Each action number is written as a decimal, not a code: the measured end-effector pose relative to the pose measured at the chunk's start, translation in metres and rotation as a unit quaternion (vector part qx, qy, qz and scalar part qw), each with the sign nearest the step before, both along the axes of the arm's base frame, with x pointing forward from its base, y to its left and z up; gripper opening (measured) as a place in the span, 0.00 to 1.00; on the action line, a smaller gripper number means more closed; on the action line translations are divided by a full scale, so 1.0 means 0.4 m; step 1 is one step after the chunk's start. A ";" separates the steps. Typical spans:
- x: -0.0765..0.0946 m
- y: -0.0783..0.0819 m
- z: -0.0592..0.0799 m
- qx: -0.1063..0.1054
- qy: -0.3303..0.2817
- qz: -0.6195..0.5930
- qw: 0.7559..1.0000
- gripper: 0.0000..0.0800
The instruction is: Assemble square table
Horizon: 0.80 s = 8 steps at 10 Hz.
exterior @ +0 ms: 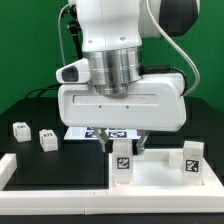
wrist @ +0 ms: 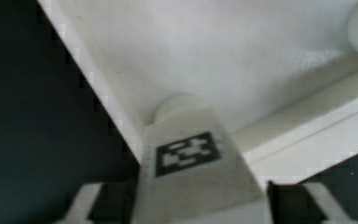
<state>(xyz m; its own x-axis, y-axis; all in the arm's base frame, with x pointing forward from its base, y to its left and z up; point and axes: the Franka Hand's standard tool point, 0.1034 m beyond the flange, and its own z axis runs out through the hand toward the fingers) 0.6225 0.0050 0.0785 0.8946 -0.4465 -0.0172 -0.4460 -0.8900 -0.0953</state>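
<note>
The big white arm (exterior: 120,60) is filling the exterior view. Below it the square top (exterior: 150,182) is lying flat on the black table (exterior: 50,160), toward the exterior view's right. One leg (exterior: 121,163) is standing upright at its left corner, long axis vertical, tag facing the camera. The gripper (exterior: 123,150) is straddling the leg, fingers (wrist: 91,205) flanking it; whether they're actually clamping it, I cannot tell. A green backdrop (exterior: 20,40) is hanging behind.
</note>
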 end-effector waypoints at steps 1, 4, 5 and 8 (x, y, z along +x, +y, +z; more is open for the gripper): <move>0.000 0.000 0.000 0.001 0.003 -0.037 0.999 0.36; 0.001 0.001 0.000 0.004 0.011 -0.130 0.991 0.36; 0.001 -0.001 0.001 0.007 0.015 -0.171 0.985 0.36; 0.005 -0.012 -0.001 0.046 0.035 -0.368 0.928 0.36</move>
